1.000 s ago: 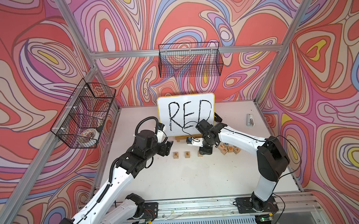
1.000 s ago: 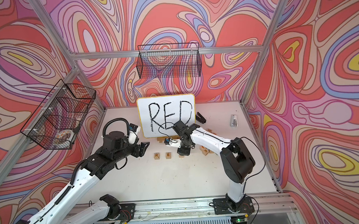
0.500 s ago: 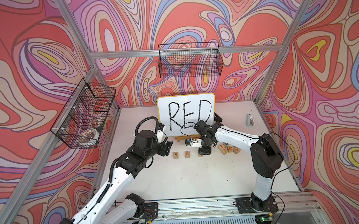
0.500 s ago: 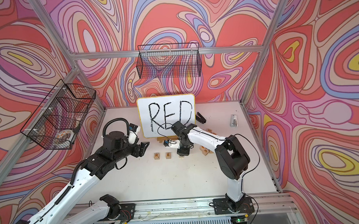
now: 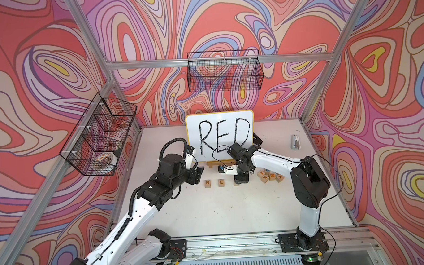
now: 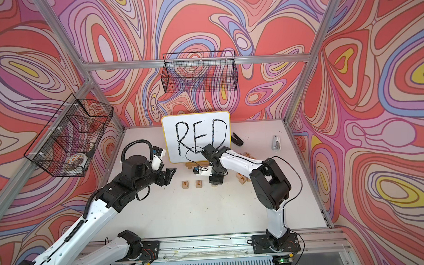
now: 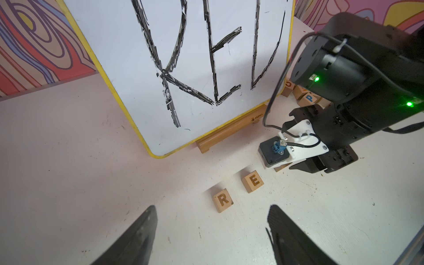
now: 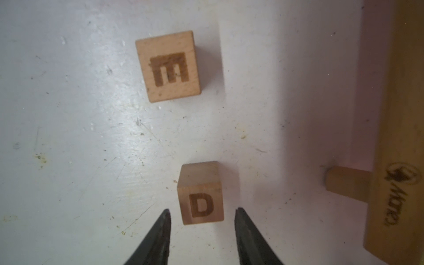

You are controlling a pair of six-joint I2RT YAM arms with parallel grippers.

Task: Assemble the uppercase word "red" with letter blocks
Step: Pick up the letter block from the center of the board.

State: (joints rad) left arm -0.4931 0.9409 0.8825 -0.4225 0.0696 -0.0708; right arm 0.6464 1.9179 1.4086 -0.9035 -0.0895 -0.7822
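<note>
Though barely visible from above — D block (image 8: 201,205)

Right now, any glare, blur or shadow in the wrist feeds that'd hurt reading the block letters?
Right wrist view: dull sheen on the table, no washout; D block crisp, E block slightly softer, both readable; pinkish shade beside the easel base. Left wrist view: whiteboard evenly lit, no glare; R block sharp.

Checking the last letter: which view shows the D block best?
Right wrist view: the D block sits close, letter readable. Left wrist view shows only a sliver; in both top views the right gripper mostly hides it.
</note>
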